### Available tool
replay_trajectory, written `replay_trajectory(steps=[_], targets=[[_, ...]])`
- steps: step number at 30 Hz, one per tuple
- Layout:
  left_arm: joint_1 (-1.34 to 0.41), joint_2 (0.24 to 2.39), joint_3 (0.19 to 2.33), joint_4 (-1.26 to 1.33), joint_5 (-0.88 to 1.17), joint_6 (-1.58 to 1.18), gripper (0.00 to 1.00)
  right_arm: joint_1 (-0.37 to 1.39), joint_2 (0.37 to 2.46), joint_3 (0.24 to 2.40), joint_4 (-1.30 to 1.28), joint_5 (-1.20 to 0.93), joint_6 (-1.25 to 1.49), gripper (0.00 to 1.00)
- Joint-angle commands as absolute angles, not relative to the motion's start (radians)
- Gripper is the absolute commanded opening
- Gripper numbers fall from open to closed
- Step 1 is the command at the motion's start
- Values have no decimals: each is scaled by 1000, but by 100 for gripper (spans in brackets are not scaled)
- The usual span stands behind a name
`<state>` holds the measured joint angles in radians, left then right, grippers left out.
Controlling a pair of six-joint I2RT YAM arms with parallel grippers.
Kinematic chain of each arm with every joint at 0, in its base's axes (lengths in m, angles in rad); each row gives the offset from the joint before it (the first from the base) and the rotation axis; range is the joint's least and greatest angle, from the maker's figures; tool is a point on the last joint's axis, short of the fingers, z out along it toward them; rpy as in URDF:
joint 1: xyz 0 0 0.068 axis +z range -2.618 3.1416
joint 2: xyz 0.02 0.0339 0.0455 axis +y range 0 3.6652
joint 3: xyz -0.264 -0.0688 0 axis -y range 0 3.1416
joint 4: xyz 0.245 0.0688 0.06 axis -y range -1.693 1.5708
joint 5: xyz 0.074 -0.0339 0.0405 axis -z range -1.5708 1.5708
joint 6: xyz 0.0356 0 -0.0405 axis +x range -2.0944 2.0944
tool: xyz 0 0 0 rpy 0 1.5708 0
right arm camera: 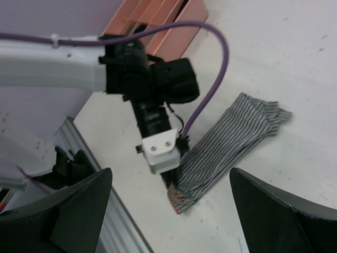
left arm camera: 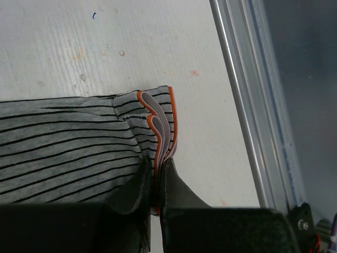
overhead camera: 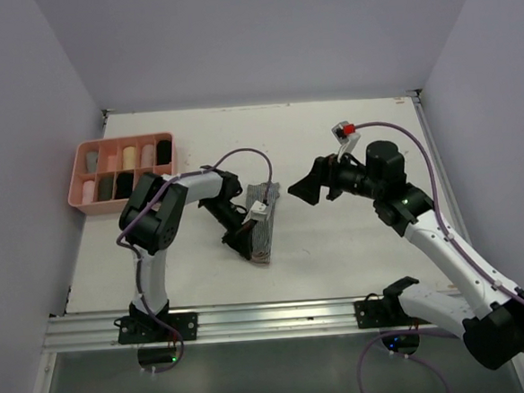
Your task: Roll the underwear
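My left claw [left arm camera: 156, 176] is pinched shut on the stacked orange-edged band at the near end of the grey striped underwear [left arm camera: 63, 147]. The garment lies on the table [overhead camera: 339, 263] as a long folded strip running away from me, and I judge this end to be the starting edge for the roll. My right claw [overhead camera: 299, 192] is spread wide above the table, right of the strip and clear of it, probably moving in to help. Farthest off, rear left, the pink tray [overhead camera: 74, 178] has rolled pieces in its compartments.
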<state>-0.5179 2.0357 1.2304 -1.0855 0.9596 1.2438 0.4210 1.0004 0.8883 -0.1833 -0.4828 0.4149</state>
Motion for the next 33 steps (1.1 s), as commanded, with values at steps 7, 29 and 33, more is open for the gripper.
replay_trajectory(steps=[7, 29, 33], targets=[[-460, 2270, 1400, -1223, 867, 1171, 0, 728, 1113, 1046, -460, -327, 105, 92], [-453, 2344, 1387, -1169, 830, 902, 0, 1138, 1532, 908, -78, -9, -281, 82], [-453, 2342, 1370, -1157, 834, 887, 0, 1141, 1569, 908, -64, -55, -295, 83]])
